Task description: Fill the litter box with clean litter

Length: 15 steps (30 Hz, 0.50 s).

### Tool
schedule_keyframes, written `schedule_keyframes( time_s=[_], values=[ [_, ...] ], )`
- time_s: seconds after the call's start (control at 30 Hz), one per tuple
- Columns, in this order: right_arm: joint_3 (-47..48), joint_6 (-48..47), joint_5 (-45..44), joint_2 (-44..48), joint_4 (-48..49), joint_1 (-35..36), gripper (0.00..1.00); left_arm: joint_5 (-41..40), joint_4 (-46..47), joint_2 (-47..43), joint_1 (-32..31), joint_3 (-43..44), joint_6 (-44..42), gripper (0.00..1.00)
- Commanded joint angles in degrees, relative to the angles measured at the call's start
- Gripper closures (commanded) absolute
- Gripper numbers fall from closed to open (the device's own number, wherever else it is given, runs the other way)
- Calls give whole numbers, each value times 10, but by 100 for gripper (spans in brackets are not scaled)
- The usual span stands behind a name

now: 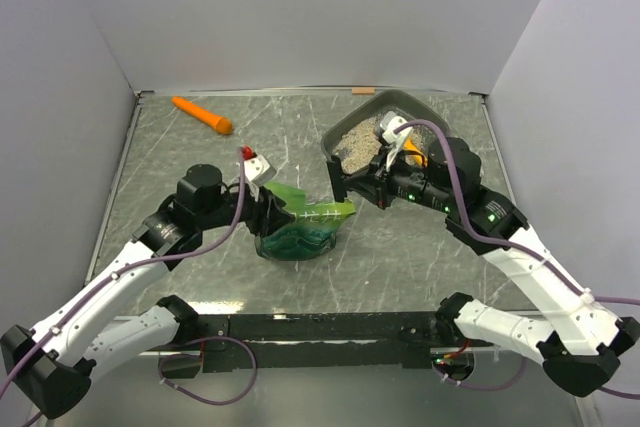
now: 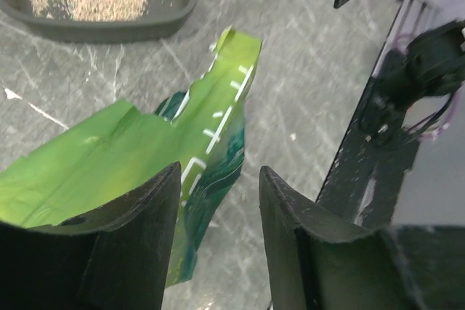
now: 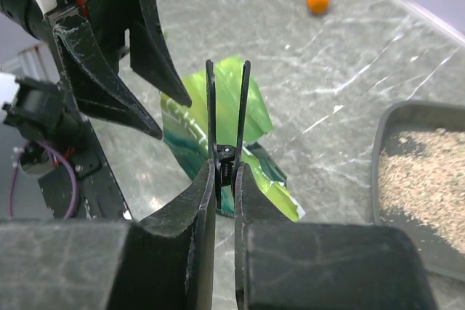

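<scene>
Glossy plastic bag (image 2: 109, 157), matt plastic litter box (image 2: 109, 30).

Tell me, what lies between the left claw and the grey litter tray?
The green bag, lying between the left gripper and the litter box; the left wrist view shows it.

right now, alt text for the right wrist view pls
The right gripper pinches a black clip upright. Behind it are a crumpled green bag and the open left gripper; the litter box, holding clean litter, sits at right.
</scene>
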<state>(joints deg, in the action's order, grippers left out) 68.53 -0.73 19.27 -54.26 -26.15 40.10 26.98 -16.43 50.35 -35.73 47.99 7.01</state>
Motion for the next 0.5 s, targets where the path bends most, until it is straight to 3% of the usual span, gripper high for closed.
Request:
schedule_keyframes(
  time_s=[0.0,0.47],
  values=[
    [-6,-13,64,-15,42,-21,100,-9,13,4,-1,-17,-59,50],
    [-17,-2,111,-30,64,-42,100,-11,47,22,-2,-56,-115,54]
  ],
)
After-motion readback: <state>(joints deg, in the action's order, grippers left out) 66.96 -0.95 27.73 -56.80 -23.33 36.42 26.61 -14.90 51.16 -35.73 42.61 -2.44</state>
